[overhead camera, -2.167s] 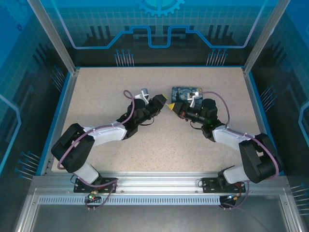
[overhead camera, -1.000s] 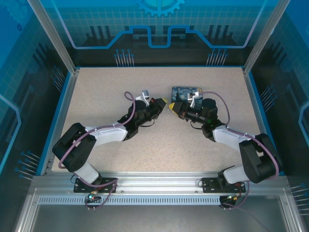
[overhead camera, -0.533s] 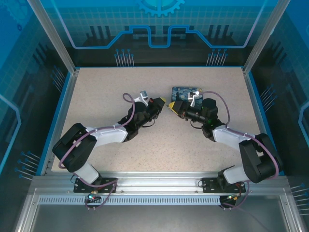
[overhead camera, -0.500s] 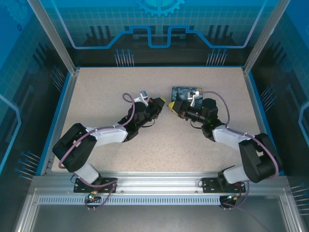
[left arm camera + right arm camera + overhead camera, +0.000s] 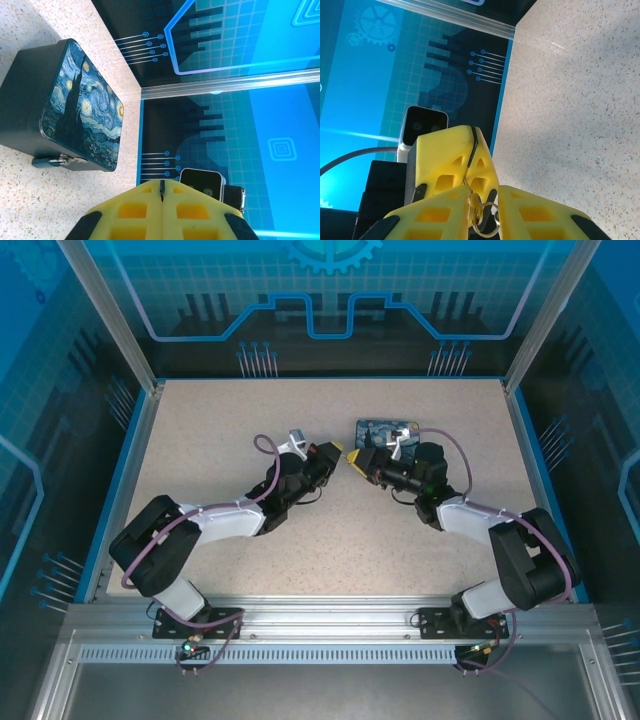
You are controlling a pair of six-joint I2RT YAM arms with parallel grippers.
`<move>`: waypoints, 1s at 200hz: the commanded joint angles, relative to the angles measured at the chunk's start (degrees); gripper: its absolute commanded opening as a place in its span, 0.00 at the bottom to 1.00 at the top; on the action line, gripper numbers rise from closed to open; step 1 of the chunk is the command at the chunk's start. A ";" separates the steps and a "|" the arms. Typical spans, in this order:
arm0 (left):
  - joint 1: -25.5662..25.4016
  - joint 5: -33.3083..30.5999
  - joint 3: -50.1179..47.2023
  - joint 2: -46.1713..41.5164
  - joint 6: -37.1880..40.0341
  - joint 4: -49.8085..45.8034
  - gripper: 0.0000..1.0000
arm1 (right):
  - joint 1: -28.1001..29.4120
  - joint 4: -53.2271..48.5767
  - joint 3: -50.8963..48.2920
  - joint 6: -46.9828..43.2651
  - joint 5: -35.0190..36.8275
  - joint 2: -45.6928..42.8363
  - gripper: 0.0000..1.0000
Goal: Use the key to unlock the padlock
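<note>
The left gripper (image 5: 162,186) has its ribbed yellow fingers pressed flat together. Their tips meet the right gripper (image 5: 484,199), whose jaws stand narrowly parted around the thin brassy key (image 5: 474,204) and its wire ring (image 5: 486,224). I cannot tell whether they clamp it. The small dark blue padlock (image 5: 56,161) sits at the painted box's (image 5: 85,112) front edge, against the speckled table (image 5: 30,200).

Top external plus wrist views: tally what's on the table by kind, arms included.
Arms: 2 (left arm, right arm)
Painted box: 1
Padlock: 1
Key: 1
Total: 5
</note>
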 commanded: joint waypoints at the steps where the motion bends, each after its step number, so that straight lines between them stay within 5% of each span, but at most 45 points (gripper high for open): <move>1: -0.57 -2.10 -1.08 -0.08 -0.36 2.98 0.00 | 0.86 2.23 1.49 0.57 0.46 0.49 0.22; 200: -1.18 -6.38 -2.81 -0.28 -0.03 6.37 0.00 | 2.54 4.47 1.49 1.50 0.90 1.80 0.17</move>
